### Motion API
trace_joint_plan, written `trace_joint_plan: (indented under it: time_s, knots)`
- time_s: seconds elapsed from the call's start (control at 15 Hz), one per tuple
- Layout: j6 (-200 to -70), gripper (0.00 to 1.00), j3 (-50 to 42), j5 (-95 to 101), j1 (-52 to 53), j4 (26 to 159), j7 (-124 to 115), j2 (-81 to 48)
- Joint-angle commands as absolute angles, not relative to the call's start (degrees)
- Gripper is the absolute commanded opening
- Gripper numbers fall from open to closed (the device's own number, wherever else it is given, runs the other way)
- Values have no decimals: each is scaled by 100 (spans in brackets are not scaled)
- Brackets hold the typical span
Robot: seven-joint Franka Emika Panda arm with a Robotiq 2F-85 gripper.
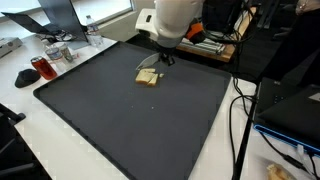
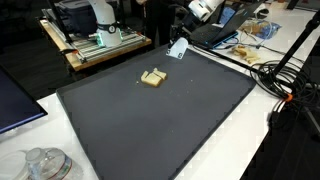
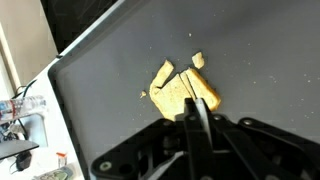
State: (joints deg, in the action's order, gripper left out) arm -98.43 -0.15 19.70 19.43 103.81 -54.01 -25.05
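While the white table point(image 1: 45, 140) at the left holds only desk clutter, the work is on the black mat point(image 1: 130, 125), where the tan pieces point(image 1: 148, 77) lie huddled together toward its far edge. Just right of them and higher, the gripper point(image 1: 161, 58) hangs with its jaws pressed together and a thin white tool between them. To my eye this is an approach, or at most a nudge, not a grasp of the pieces. Closed jaws could shove the pieces but not pick one up. A lift would call for opening first, centring over a single piece and coming straight down, while a push would call for dropping low beside them. Farther right, cables point(image 1: 240, 110) trail past the mat's edge. The wrist view shows what the room cameras cannot: the pieces point(image 3: 178, 88) are jagged, broken slabs with crumbs point(image 3: 197, 60) scattered beyond them, and the gripper point(image 3: 192, 104) lines up over their near edge. An exterior view shows what the wrist cannot, which is open space between gripper point(image 2: 178, 47) and pieces point(image 2: 152, 78), so I judge there is no contact.
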Motion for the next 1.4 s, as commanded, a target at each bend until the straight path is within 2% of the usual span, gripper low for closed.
trace_joint_plan:
  time_s: [0.0,0.73,1.33]
  knots:
    - [-9941,1,153,2309,2065,10867,-6067,-2136]
    - [-10238,1,539,2285,1984,11509,-6516,-1865]
    - [-9392,1,467,2170,1882,10119,-5832,-2750]
